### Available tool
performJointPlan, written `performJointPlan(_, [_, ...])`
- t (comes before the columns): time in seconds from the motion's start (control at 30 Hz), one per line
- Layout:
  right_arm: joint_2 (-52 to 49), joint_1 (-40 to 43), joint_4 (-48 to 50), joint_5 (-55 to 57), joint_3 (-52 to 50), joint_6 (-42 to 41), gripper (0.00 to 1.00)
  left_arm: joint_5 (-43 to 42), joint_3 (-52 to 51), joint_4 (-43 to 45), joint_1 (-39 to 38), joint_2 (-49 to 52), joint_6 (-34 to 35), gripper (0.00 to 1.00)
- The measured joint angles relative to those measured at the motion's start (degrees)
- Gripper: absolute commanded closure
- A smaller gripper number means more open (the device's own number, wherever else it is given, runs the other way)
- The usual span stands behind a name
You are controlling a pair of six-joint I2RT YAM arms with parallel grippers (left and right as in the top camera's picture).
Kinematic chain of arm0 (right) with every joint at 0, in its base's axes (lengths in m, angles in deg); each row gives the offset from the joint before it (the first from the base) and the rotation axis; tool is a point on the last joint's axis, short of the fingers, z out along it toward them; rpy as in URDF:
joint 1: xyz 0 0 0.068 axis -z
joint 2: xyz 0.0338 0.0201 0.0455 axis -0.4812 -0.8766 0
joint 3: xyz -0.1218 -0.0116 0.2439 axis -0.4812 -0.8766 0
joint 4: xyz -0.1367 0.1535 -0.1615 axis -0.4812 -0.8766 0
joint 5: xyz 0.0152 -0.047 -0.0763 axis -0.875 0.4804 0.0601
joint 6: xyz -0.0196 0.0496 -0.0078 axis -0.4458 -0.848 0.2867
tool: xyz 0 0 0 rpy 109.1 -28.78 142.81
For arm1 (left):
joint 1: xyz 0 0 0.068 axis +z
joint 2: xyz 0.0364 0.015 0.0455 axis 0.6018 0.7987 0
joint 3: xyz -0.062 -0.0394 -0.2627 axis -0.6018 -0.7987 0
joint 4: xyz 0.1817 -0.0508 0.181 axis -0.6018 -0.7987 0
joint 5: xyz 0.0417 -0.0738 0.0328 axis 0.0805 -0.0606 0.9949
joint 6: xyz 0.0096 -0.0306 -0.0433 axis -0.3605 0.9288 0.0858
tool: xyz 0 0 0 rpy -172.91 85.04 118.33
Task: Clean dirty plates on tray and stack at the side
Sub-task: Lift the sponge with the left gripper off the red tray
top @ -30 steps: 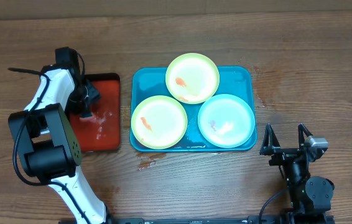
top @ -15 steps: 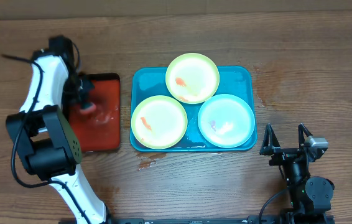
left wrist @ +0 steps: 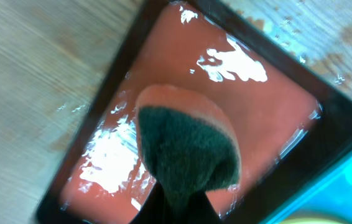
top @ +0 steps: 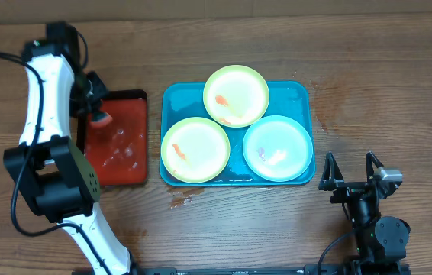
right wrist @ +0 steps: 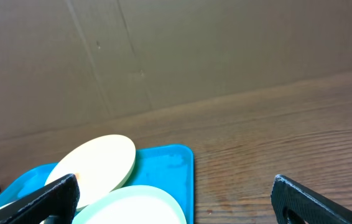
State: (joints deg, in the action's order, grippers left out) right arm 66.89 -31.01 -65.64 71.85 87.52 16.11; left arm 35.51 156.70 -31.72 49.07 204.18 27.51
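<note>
Left end effector: grips one sponge | plates: three | blue tray: one

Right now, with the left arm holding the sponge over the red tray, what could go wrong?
The red tray holds water, so the sponge lifted from it may drip on the table on its way. The three plates sit tightly together in the blue tray; scrubbing one could push its neighbours.

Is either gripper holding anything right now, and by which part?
The left gripper pinches a sponge by its near end; the right gripper is open and empty.
</note>
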Motion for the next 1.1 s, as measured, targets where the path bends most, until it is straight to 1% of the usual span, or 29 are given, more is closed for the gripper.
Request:
performJointPlan(0.03, [0.0, 0.0, 0.0, 0.0, 0.0, 0.0, 0.0, -0.3, -3.0, 1.9, 0.0, 0.2, 0.0, 0.96])
performJointPlan(0.1, [0.0, 0.0, 0.0, 0.0, 0.0, 0.0, 0.0, -1.2, -6.4, 1.6, 0.0, 0.8, -0.6, 0.96])
performJointPlan(0.2, [0.0, 0.0, 0.0, 0.0, 0.0, 0.0, 0.0, -2.5, -6.2, -1.6, 0.0, 1.3, -1.8, 0.96])
performJointPlan(0.27, [0.0, 0.0, 0.0, 0.0, 0.0, 0.0, 0.0, -3.3, -1.8, -7.6, 0.0, 1.3, -2.9, 0.96])
performJointPlan(0.3, [0.0, 0.0, 0.0, 0.0, 0.0, 0.0, 0.0, -3.6, 2.0, -10.4, 0.0, 1.2, -3.2, 0.96])
performJointPlan(0.4, [0.0, 0.0, 0.0, 0.0, 0.0, 0.0, 0.0, -3.9, 8.6, -13.6, 0.0, -0.5, -3.5, 0.96])
performJointPlan(0.5, [0.0, 0.0, 0.0, 0.0, 0.0, 0.0, 0.0, -3.8, 10.6, -14.2, 0.0, -4.1, -3.9, 0.96])
performJointPlan(0.57, [0.0, 0.0, 0.0, 0.0, 0.0, 0.0, 0.0, -3.4, 9.2, -13.8, -0.1, -6.0, -3.9, 0.96])
performJointPlan(0.6, [0.0, 0.0, 0.0, 0.0, 0.0, 0.0, 0.0, -3.2, 7.1, -11.9, -0.1, -6.8, -3.8, 0.96])
performJointPlan(0.73, [0.0, 0.0, 0.0, 0.0, 0.0, 0.0, 0.0, -3.3, -5.8, -3.7, -0.1, -6.7, -3.4, 0.96])
performJointPlan(0.83, [0.0, 0.0, 0.0, 0.0, 0.0, 0.0, 0.0, -3.5, -10.5, -5.1, -0.1, -4.3, -3.4, 0.96])
performJointPlan(0.9, [0.0, 0.0, 0.0, 0.0, 0.0, 0.0, 0.0, -3.5, -9.9, -8.1, -0.1, -4.0, -3.4, 0.96])
performJointPlan(0.97, [0.0, 0.0, 0.0, 0.0, 0.0, 0.0, 0.0, -3.8, -6.3, -12.2, -0.2, -4.4, -3.5, 0.96])
performJointPlan(1.1, [0.0, 0.0, 0.0, 0.0, 0.0, 0.0, 0.0, -6.0, -1.5, -13.2, -1.5, -8.3, -4.6, 0.96])
